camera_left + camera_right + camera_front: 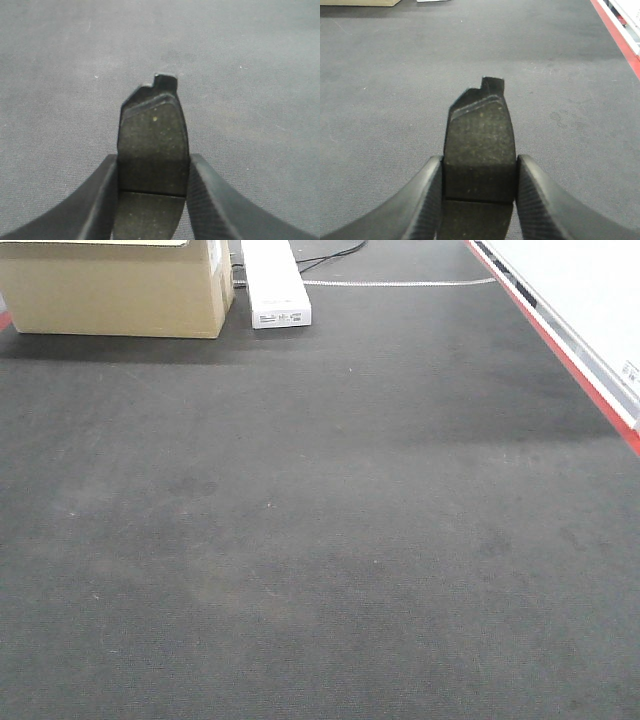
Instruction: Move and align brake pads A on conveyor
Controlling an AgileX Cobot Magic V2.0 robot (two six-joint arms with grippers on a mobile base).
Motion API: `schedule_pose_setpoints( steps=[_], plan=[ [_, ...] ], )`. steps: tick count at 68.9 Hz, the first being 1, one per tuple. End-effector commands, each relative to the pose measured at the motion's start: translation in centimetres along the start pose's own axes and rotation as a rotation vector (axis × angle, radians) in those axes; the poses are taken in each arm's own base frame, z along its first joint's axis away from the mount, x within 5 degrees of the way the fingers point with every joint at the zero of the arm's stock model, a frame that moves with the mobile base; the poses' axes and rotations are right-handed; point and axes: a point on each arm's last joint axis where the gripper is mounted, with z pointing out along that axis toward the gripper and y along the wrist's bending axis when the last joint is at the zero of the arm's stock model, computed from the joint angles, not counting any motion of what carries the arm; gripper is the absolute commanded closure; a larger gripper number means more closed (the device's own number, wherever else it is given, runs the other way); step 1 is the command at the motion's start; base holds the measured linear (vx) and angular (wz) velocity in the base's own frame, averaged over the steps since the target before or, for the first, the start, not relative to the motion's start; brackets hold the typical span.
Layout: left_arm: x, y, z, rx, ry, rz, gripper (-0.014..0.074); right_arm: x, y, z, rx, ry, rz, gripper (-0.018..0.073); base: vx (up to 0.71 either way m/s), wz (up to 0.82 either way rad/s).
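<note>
Clamping brake pads [152,140] [480,145], left fingers [100,200] and right fingers [422,200] seemingly hover above open conveyor [320,540], red edge [620,40] distant.

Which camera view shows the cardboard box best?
The front view: the box stands at the far left, much of its front face and one side visible, beside a white box. The right wrist view shows only a thin strip of the box at its top edge. The left wrist view does not show it.

Dark conveyor [320,540], cardboard box [115,290] and white carton [275,285] at far end
</note>
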Motion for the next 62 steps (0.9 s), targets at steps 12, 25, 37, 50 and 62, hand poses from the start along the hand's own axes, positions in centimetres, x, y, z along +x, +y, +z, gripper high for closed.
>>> schedule_pose_setpoints(
  steps=[12,25,37,50,62],
  plan=[
    [-1.6,0.0,-0.4,-0.001,-0.111,-0.013,0.0603,-1.8,0.1,-0.4,-0.005,-0.115,-0.017,0.0571,0.00,0.00],
    [-1.8,0.0,-0.4,-0.004,-0.131,-0.013,0.0603,-1.8,0.1,-0.4,-0.005,-0.115,-0.017,0.0571,0.00,0.00],
    [-2.1,0.0,-0.5,-0.004,-0.157,-0.061,0.0603,-1.8,0.1,-0.4,-0.005,-0.115,-0.017,0.0571,0.00,0.00],
    [-4.2,0.4,1.0,-0.032,-0.123,-0.158,0.0600,-1.8,0.1,-0.4,-0.005,-0.115,-0.017,0.0571,0.00,0.00],
    [-6.3,0.8,5.2,-0.068,0.117,-0.127,0.0596,-1.8,0.1,-0.4,-0.005,-0.115,-0.017,0.0571,0.00,0.00]
  ],
)
